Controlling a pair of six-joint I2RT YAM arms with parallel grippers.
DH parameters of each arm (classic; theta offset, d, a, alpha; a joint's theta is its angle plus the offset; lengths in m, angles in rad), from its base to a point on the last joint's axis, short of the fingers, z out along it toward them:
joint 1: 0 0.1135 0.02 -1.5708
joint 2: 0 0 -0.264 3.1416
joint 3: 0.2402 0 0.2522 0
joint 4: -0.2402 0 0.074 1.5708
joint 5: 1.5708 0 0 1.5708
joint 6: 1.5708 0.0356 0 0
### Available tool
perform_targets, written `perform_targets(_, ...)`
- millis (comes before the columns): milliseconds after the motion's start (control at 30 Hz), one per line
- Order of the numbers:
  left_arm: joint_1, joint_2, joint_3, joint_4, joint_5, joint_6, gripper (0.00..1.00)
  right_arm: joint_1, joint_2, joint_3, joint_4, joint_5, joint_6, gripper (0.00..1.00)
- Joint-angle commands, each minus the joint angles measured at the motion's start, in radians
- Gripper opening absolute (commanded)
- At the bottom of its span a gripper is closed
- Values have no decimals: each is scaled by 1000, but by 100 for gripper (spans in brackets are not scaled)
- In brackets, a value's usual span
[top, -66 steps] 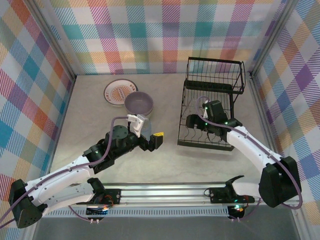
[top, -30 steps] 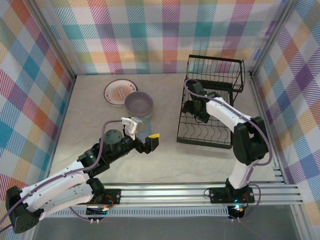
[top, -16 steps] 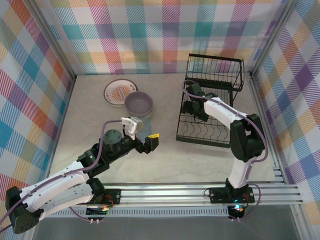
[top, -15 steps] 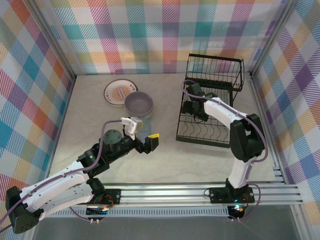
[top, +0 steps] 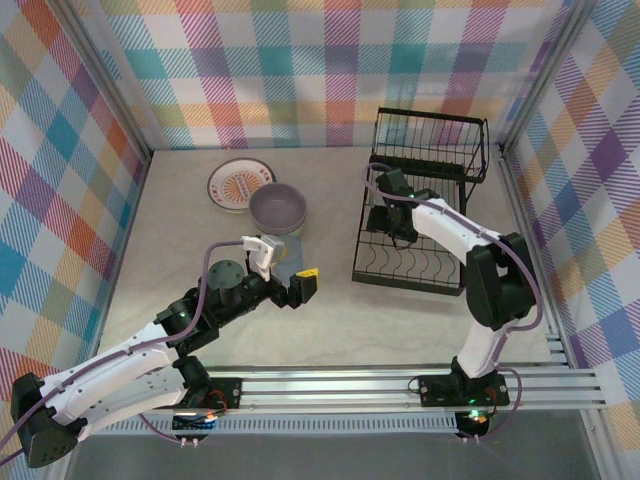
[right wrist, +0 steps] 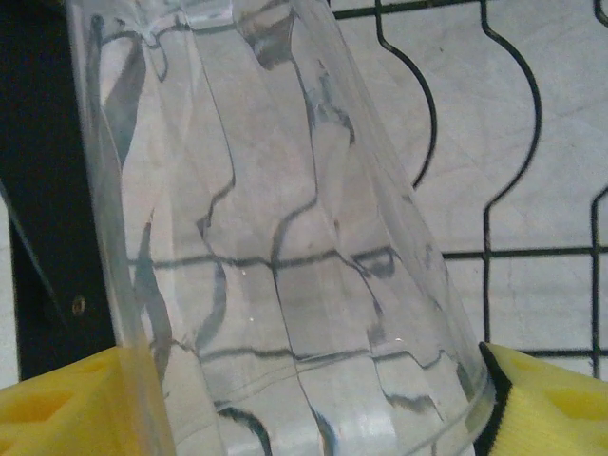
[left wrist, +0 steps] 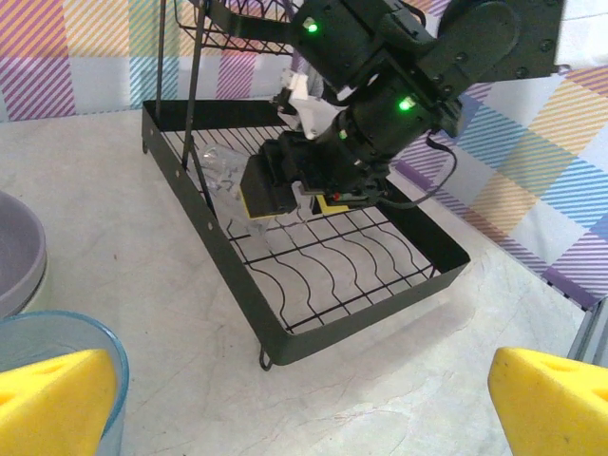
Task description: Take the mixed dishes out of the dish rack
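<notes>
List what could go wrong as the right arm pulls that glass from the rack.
1. The clear glass lies tilted between the pads of the right gripper, which flank its wider end. Its smooth, tapered walls may let it slip out under a squeeze.
2. The gripper sits low inside the dish rack, close to the upper basket. A careless lift might snag the wires or drag the rack.
</notes>
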Motion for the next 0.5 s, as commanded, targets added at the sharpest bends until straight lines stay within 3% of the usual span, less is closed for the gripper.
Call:
perform_targets(0, 9, -9, -7, 18, 9, -16, 100, 4, -96, -33, 11, -27, -9, 73)
perform_targets(300, 8, 35, -38, 97, 75, -28, 100, 3, -267, -131, 36, -104, 49, 73)
perform_targets(467, -2, 110, -86, 240, 115, -27, 97, -15, -353, -175, 51, -174, 119, 72)
